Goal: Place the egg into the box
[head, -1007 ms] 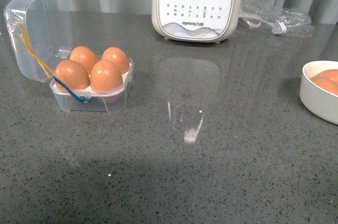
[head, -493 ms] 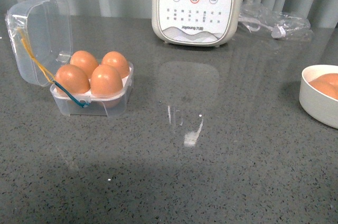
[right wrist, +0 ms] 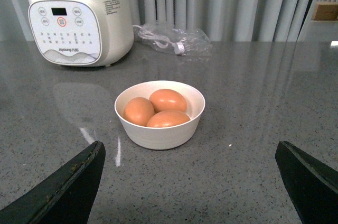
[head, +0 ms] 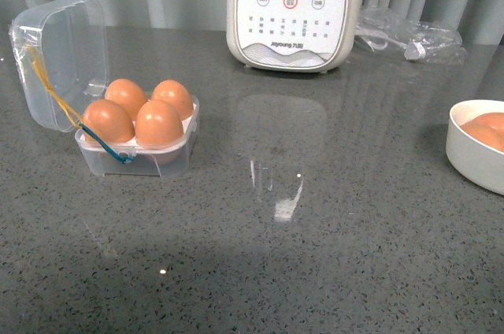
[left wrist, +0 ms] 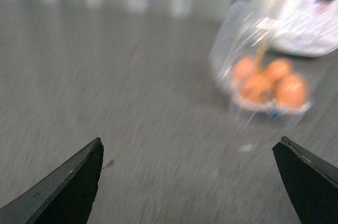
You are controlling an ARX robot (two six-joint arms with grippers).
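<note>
Box (head: 138, 153) sits left on the desk (head: 331, 255), lid (head: 67, 54) up, four cells full; egg (head: 158, 123) in the near-right cell. My left tool (left wrist: 190, 145) and right tool (right wrist: 190, 147) gape wide, holding nothing. I'd pull away high, clear of that lid.

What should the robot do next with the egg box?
Probably swing the clear lid shut with the left gripper: all four cells of the egg box hold eggs, the lid stands open, and that gripper is open and empty, facing the box.
</note>
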